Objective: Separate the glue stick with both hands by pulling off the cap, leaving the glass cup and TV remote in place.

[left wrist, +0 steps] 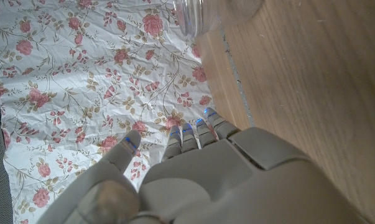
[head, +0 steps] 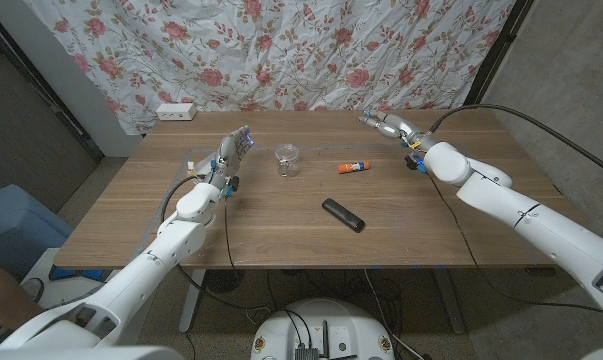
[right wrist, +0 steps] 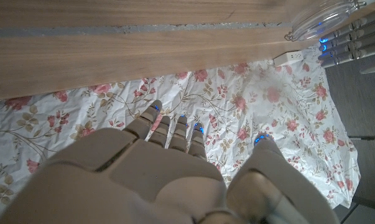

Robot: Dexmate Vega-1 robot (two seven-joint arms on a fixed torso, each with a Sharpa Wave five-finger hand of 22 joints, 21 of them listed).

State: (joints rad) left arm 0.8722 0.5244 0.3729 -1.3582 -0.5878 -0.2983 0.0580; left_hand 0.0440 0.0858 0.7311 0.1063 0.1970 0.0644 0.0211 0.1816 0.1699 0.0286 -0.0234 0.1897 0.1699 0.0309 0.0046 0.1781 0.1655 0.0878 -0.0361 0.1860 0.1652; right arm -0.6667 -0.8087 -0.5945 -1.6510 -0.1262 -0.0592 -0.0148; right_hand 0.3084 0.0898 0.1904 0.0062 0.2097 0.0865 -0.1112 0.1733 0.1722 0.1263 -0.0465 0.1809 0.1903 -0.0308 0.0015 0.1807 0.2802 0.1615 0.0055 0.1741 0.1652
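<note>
The glue stick (head: 352, 168), orange with a pale end, lies on its side in the middle of the wooden table (head: 281, 235). A clear glass cup (head: 288, 160) stands to its left, and the black TV remote (head: 343, 215) lies nearer the front edge. My left hand (head: 233, 152) hovers left of the cup with its fingers stretched out, holding nothing; the cup (left wrist: 218, 15) shows beyond that hand (left wrist: 193, 180). My right hand (head: 386, 125) is at the far right of the table, behind the glue stick, fingers (right wrist: 175, 134) straight and apart, empty.
A floral cloth (head: 311, 50) hangs behind the table. A white power strip (head: 175, 111) lies at the back left corner. A blue bin (head: 6, 230) stands on the floor to the left. In the right wrist view the cup (right wrist: 324, 22) and left fingers (right wrist: 355, 40) show.
</note>
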